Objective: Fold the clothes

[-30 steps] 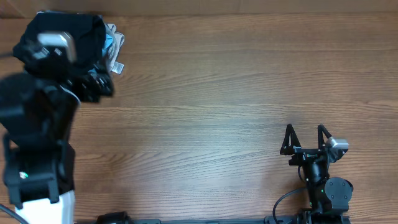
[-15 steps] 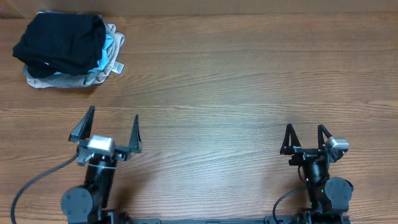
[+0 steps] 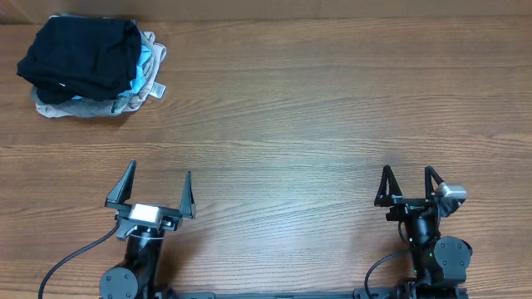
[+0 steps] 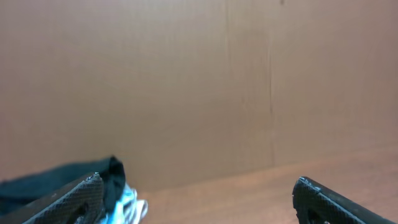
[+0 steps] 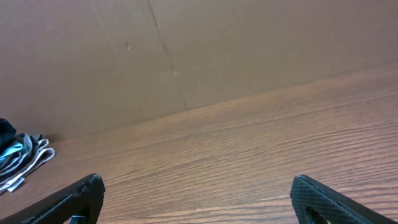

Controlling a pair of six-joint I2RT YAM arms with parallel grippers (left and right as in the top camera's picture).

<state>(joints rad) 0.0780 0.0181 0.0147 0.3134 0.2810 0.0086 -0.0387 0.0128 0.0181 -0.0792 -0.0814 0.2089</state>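
Observation:
A pile of folded clothes (image 3: 87,66) sits at the table's far left corner: a black garment (image 3: 79,54) on top, light-blue (image 3: 143,62) and beige (image 3: 116,106) ones under it, a small white tag (image 3: 158,90) at its right edge. The pile shows in the left wrist view (image 4: 115,186) and at the left edge of the right wrist view (image 5: 18,158). My left gripper (image 3: 158,184) is open and empty near the front edge, well short of the pile. My right gripper (image 3: 409,178) is open and empty at the front right.
A brown cardboard wall (image 4: 249,81) stands along the table's far edge. The wooden tabletop (image 3: 316,116) spans between the grippers and the pile.
The left arm has pulled back from the pile to the front edge, leaving the clothes stacked in the corner. The right arm has not moved.

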